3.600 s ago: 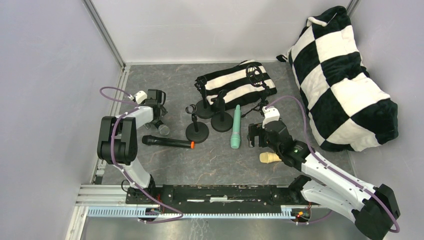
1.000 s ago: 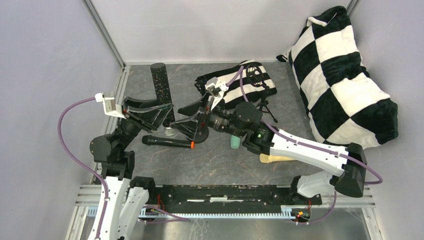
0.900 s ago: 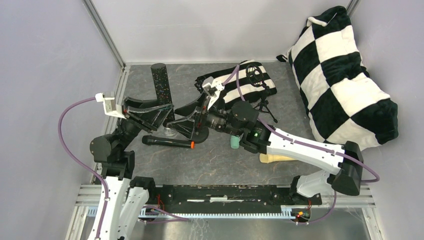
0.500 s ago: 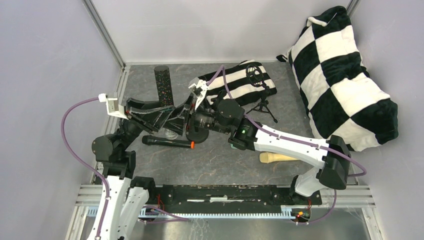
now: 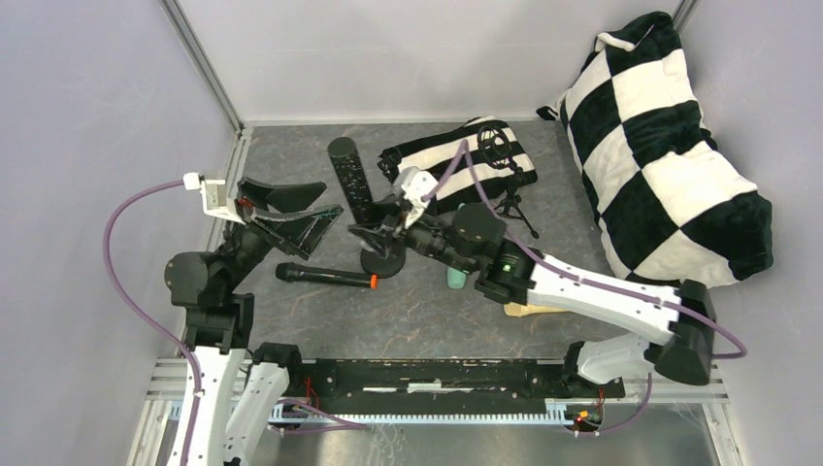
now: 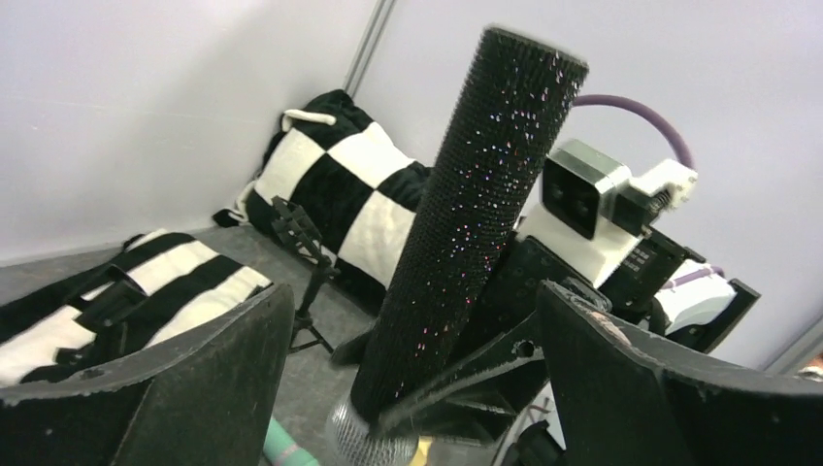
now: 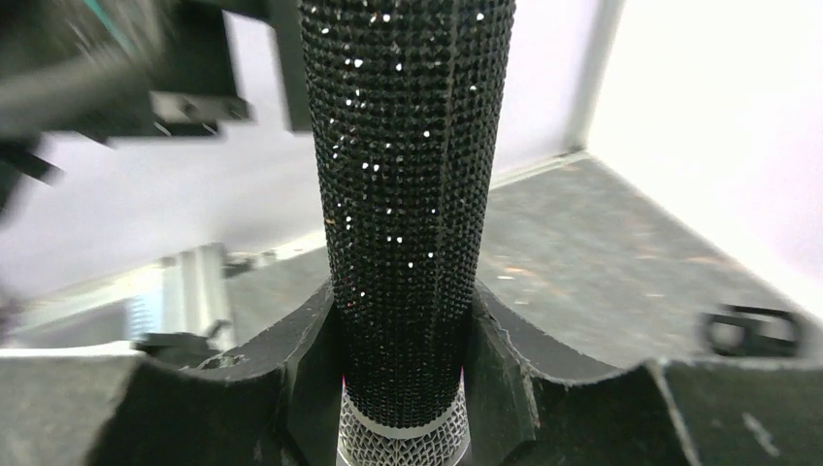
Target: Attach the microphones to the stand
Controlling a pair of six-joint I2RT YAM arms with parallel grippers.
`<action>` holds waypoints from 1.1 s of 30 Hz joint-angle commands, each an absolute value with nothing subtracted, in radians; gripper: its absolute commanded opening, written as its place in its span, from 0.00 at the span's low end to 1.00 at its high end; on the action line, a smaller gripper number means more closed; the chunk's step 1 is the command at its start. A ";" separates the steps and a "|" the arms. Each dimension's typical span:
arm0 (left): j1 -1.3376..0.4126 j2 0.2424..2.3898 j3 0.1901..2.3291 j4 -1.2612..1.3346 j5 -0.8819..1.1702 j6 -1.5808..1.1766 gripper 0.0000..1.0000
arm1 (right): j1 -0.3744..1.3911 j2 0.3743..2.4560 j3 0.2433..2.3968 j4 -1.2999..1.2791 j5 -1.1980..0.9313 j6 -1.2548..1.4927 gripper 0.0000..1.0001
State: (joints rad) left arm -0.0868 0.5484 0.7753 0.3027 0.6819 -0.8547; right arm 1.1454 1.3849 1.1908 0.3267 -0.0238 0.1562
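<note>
Near the middle, above the surface (image 5: 427, 325), upright but leaning: the black microphone with silver mesh head (image 5: 349, 180), mesh end down, blunt tail up and tipped toward the back wall. Clamped low on its sparkling barrel by the right claw (image 5: 361, 233), just above the mesh. From the right wrist, a finger (image 7: 301, 388) pressed on each flank of the barrel (image 7: 408, 194), with the silver band showing just beneath. The mesh is well clear of the surface.

To the left of the same microphone, the left claw (image 5: 330, 196), spread wide and gripping nothing. From the left wrist, barrel (image 6: 476, 194) rising beyond the two black fingers (image 6: 146, 388), clear of both, with open space on either side.

Just in front of the two claws, flat on the surface: the black microphone with orange ring (image 5: 325, 278), lying crosswise, ring end to the right. Right beside that ring, a round-based stand (image 5: 383, 262), partly under the right claw.

Further right, mostly covered by the right arm: the mint green microphone (image 5: 456, 280), and nearer the front the cream-yellow microphone (image 5: 519, 310), only a sliver of each on show.

Behind, a black-and-white striped cloth (image 5: 456, 165) with a small tripod (image 5: 512, 206) at its right edge. Against the right wall, a checkered cushion (image 5: 670, 155).
</note>
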 commanded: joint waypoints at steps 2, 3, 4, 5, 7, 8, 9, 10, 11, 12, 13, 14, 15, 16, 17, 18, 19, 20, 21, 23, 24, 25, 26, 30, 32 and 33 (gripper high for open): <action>-0.087 0.572 0.962 0.056 0.676 -0.659 1.00 | 1.146 1.207 1.104 0.330 0.190 -0.354 0.00; -0.088 0.584 1.001 0.016 0.676 -0.624 1.00 | 1.145 1.182 1.069 0.335 0.205 -0.437 0.00; -0.088 0.599 1.040 -0.045 0.675 -0.591 1.00 | 1.145 1.157 1.029 0.364 0.231 -0.543 0.00; -0.088 0.618 1.087 -0.099 0.673 -0.556 1.00 | 1.146 1.130 0.980 0.389 0.248 -0.662 0.00; -0.087 0.660 1.167 -0.187 0.678 -0.512 1.00 | 1.146 1.095 0.922 0.408 0.279 -0.862 0.00; -0.087 0.683 1.206 -0.215 0.691 -0.498 0.99 | 1.146 1.085 0.912 0.398 0.307 -0.937 0.00; -0.088 0.707 1.237 -0.235 0.704 -0.490 0.99 | 1.146 1.081 0.908 0.381 0.341 -1.021 0.00; -0.088 0.733 1.269 -0.255 0.718 -0.483 0.99 | 1.146 1.079 0.905 0.370 0.385 -1.085 0.00; -0.087 0.755 1.295 -0.270 0.733 -0.481 0.99 | 1.146 1.078 0.905 0.351 0.413 -1.158 0.00; -0.087 0.783 1.318 -0.286 0.748 -0.480 0.97 | 1.146 1.077 0.900 0.335 0.432 -1.231 0.00; -0.087 0.812 1.345 -0.313 0.765 -0.471 0.96 | 1.146 1.074 0.889 0.331 0.458 -1.294 0.00; -0.089 0.841 1.374 -0.346 0.772 -0.454 0.95 | 1.146 1.072 0.878 0.335 0.476 -1.362 0.00; -0.099 0.867 1.405 -0.392 0.750 -0.424 0.93 | 1.146 1.068 0.866 0.348 0.493 -1.396 0.00; -0.118 0.885 1.436 -0.424 0.716 -0.395 0.92 | 1.146 1.062 0.862 0.349 0.502 -1.422 0.00; -0.135 0.901 1.448 -0.445 0.684 -0.372 0.92 | 1.146 1.056 0.862 0.338 0.504 -1.432 0.00; -0.149 0.917 1.463 -0.465 0.651 -0.352 0.92 | 1.146 1.049 0.864 0.329 0.515 -1.435 0.00; -0.163 0.937 1.478 -0.485 0.626 -0.336 0.91 | 1.146 1.040 0.864 0.316 0.526 -1.441 0.00; -0.191 0.959 1.491 -0.507 0.587 -0.314 0.89 | 1.146 1.028 0.864 0.310 0.539 -1.444 0.00; -0.238 0.980 1.501 -0.528 0.528 -0.286 0.88 | 1.146 1.016 0.862 0.301 0.551 -1.444 0.00; -0.416 1.032 1.525 -0.577 0.310 -0.211 0.88 | 1.146 0.988 0.858 0.270 0.567 -1.440 0.00; -0.517 1.055 1.538 -0.593 0.203 -0.170 0.89 | 1.146 0.971 0.855 0.246 0.569 -1.437 0.00; -0.617 1.084 1.552 -0.603 0.123 -0.147 0.89 | 1.147 0.955 0.850 0.217 0.566 -1.436 0.01; -0.694 1.109 1.566 -0.603 0.072 -0.132 0.89 | 1.147 0.942 0.847 0.187 0.562 -1.440 0.01; -0.858 1.187 1.628 -0.600 -0.018 -0.090 0.91 | 1.147 0.881 0.810 0.121 0.552 -1.462 0.01; -0.876 1.209 1.655 -0.598 -0.006 -0.084 0.92 | 1.146 0.852 0.784 0.114 0.553 -1.466 0.01; -0.880 1.216 1.662 -0.595 0.017 -0.084 0.92 | 1.145 0.838 0.774 0.117 0.553 -1.466 0.00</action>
